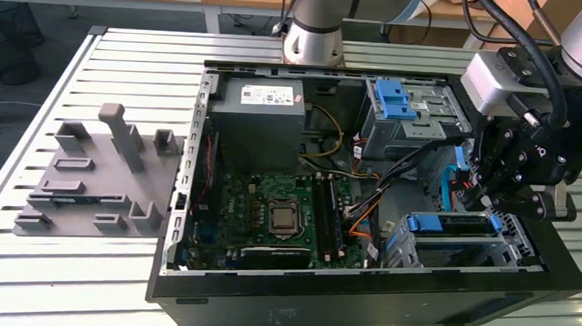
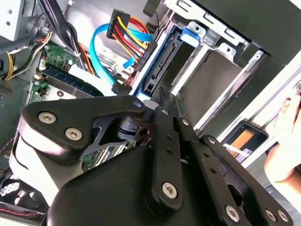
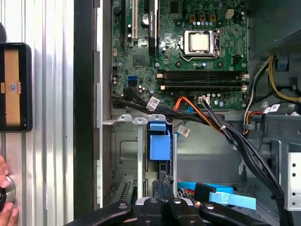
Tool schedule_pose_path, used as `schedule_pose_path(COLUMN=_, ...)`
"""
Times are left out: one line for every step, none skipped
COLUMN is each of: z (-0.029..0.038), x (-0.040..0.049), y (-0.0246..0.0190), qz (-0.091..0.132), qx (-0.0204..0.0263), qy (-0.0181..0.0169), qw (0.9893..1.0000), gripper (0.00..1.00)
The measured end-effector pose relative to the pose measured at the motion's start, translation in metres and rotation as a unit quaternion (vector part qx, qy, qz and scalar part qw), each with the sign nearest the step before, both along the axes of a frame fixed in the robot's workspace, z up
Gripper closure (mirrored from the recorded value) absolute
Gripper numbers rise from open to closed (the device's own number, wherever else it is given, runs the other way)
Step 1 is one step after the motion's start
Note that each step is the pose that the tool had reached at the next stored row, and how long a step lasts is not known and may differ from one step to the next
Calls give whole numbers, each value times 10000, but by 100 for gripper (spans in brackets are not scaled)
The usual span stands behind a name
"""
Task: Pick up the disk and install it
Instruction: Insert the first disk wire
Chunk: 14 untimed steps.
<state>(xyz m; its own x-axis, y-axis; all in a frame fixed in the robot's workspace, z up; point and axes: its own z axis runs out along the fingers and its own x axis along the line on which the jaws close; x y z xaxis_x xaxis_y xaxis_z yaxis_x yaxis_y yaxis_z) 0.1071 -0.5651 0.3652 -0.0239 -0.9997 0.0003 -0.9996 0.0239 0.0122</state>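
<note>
While the open computer case (image 1: 364, 284) lies on its side on the slatted metal worktop (image 1: 128, 53), the hand (image 1: 511, 191) hangs over the drive cage (image 1: 464, 240) at the case's corner toward the exterior view's right. The disk (image 1: 450, 225) sits on edge in that cage, its blue plastic bracket facing up and its narrow end turned toward the motherboard (image 1: 279, 210). In the first wrist view the bracket's blue tab (image 3: 159, 141) stands in a slot of the cage just ahead of the hand's black linkage (image 3: 164, 209). In the second wrist view the disk (image 2: 162, 61) shows as a dark slab edged in blue, with a bundle of red, yellow and black wires (image 2: 129, 26) and a light blue cable (image 2: 101, 52) beside it. The hand is pressed together, but I cannot tell whether it touches the disk. The grey power supply (image 1: 263, 117) sits in the far corner of the case, and a grey fixture plate (image 1: 99, 177) lies on the worktop toward the exterior view's left. A person's fingers (image 3: 5, 207) rest near a dark phone-like device (image 3: 14, 87) beside the case.
</note>
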Motion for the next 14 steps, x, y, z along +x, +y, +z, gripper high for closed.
schedule_pose_path(z=0, x=6, y=10, qz=0, qx=0, qy=-5, qw=10000, gripper=89)
schedule_pose_path(z=1, x=12, y=24, qz=0, qx=-1, qy=-11, qw=10000, gripper=89)
schedule_pose_path(z=1, x=15, y=39, qz=0, qx=-1, qy=-18, qw=10000, gripper=89)
schedule_pose_path(z=1, x=18, y=60, qz=-1, qx=-1, qy=-23, qw=10000, gripper=89)
schedule_pose_path(z=0, x=23, y=80, qz=0, qx=0, qy=-28, qw=10000, gripper=89)
schedule_pose_path(z=1, x=29, y=94, qz=0, qx=0, qy=-31, qw=10000, gripper=89)
schedule_pose_path(z=0, x=36, y=109, qz=0, qx=0, qy=-33, qw=10000, gripper=89)
schedule_pose_path(z=0, x=45, y=124, qz=0, qx=0, qy=-35, qw=10000, gripper=89)
schedule_pose_path(z=1, x=56, y=137, qz=0, qx=0, qy=-37, qw=10000, gripper=89)
schedule_pose_path(z=1, x=67, y=152, qz=0, qx=0, qy=-38, qw=10000, gripper=89)
schedule_pose_path(z=0, x=80, y=166, qz=0, qx=0, qy=-40, qw=10000, gripper=89)
schedule_pose_path(z=1, x=89, y=176, qz=0, qx=-1, qy=-42, qw=10000, gripper=89)
schedule_pose_path(z=-1, x=96, y=185, qz=0, qx=0, qy=-46, qw=10000, gripper=89)
schedule_pose_path(z=-2, x=102, y=192, qz=0, qx=0, qy=-51, qw=10000, gripper=89)
